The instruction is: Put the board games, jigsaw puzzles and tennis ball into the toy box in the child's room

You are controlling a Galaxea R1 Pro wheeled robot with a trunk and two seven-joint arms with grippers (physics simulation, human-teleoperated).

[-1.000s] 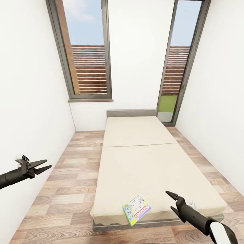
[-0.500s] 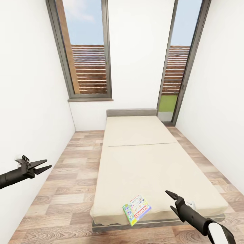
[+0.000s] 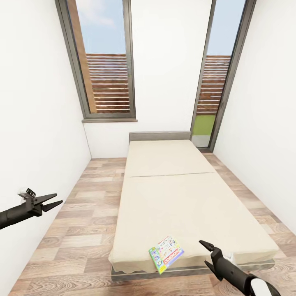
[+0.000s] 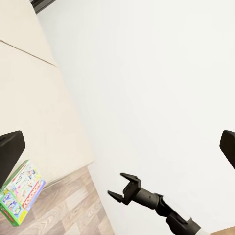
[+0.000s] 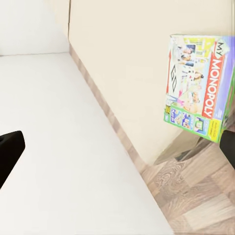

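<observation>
Bed (image 3: pixel 181 205) dead ahead, one board game (image 3: pixel 166 254) overhanging bed's foot edge, easy grab probably. Right gripper (image 3: pixel 209 255) spread, empty, beside game. Left gripper (image 3: pixel 50 201) spread, off bed's side, idle.

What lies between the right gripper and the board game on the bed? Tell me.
In the head view, nothing but bare cream cover of the bed lies between the right gripper and the My Monopoly board game.

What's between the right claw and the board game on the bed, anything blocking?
Nothing visible. The board game lies flat at the bed's near edge, overhanging slightly. The right claw, open, hangs beside it with only bare cover between them.
</observation>
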